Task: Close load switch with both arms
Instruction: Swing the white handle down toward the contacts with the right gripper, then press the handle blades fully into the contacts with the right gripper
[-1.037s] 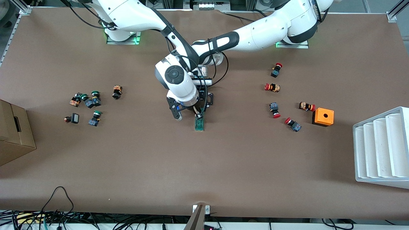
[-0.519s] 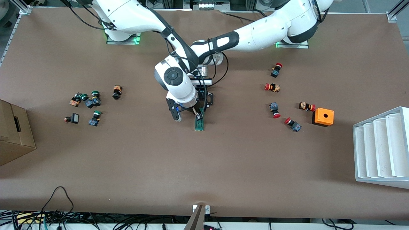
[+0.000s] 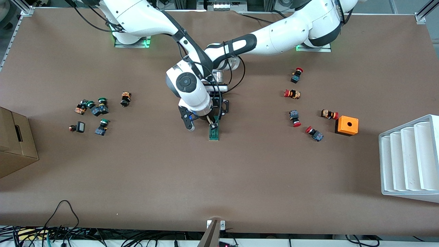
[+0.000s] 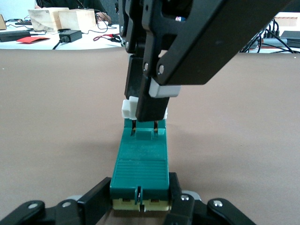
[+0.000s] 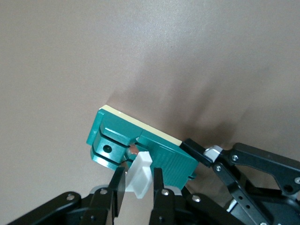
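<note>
Brown table (image 3: 219,178); cardboard box (image 3: 15,142); white rack (image 3: 410,159).

Both arms reach in from their bases and cross at the middle of the table. Right arm (image 3: 154,20) lies over the left, its wrist housing uppermost, forearm angled down. Right hand (image 5: 136,185) points down, fingers (image 5: 158,190) drawn in on the white sliding piece (image 5: 139,175) of the load switch (image 4: 140,164), pinching it from both flanks. Left arm (image 3: 274,34) comes in low beneath the right wrist. Left hand (image 4: 140,199) sits at table level, fingers (image 4: 96,199) clamped on either side of the block's end. Neither arm waits.
</note>
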Available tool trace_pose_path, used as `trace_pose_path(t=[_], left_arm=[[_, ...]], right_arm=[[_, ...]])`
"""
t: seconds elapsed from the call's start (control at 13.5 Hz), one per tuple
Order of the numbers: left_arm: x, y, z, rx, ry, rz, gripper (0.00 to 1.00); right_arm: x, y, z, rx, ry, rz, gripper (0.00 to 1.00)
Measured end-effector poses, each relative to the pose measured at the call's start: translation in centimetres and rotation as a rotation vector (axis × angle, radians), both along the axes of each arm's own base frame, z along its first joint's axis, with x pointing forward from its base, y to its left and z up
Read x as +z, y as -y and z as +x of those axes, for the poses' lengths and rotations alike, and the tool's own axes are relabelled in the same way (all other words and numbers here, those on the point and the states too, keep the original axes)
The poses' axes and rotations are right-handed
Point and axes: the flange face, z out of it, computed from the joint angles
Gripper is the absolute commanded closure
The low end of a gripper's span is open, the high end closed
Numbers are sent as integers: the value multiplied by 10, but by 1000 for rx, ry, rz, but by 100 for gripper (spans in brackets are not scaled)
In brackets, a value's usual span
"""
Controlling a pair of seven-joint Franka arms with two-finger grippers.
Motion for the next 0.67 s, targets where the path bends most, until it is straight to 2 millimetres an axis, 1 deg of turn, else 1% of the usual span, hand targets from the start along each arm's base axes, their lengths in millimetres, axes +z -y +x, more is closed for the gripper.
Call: trace_pose_path(t=[0.07, 0.67], left_arm=[[0, 0, 0, 0, 0, 0, 86], [0, 0, 0, 0, 0, 0, 86]], right_arm=[[1, 1, 1, -2, 1, 1, 78], [9, 8, 15, -23, 16, 15, 78]])
